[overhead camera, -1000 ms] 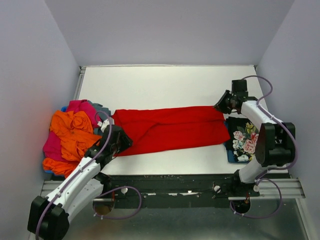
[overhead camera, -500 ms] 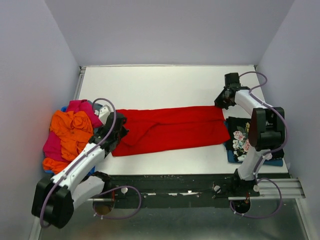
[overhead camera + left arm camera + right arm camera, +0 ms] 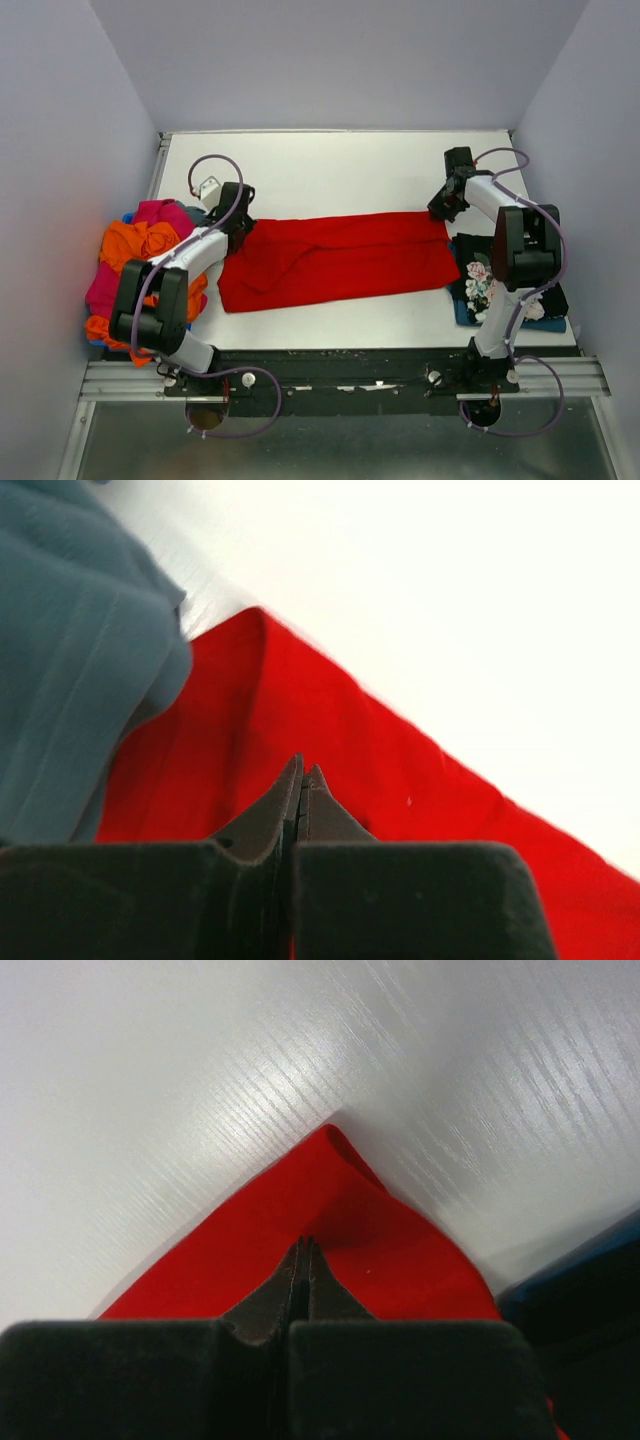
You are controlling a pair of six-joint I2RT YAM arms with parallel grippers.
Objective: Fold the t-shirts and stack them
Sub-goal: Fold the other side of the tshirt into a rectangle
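Observation:
A red t-shirt (image 3: 340, 260) lies as a long folded strip across the table. My left gripper (image 3: 243, 218) is shut at the strip's far left corner; in the left wrist view its closed tips (image 3: 303, 768) sit over red cloth (image 3: 380, 780) with nothing seen between them. My right gripper (image 3: 441, 210) is shut on the far right corner; its tips (image 3: 307, 1243) press a pucker into the red t-shirt (image 3: 330, 1200). A pile of orange (image 3: 150, 245), magenta (image 3: 160, 212) and teal-grey t-shirts (image 3: 70, 660) lies at the left. The black floral t-shirt (image 3: 478, 280) lies at the right.
The white table (image 3: 330, 170) runs back to the enclosure's rear wall. Side walls stand close on the left and right. A blue layer (image 3: 462, 315) shows under the floral shirt. The arm bases and a metal rail (image 3: 340, 378) line the near edge.

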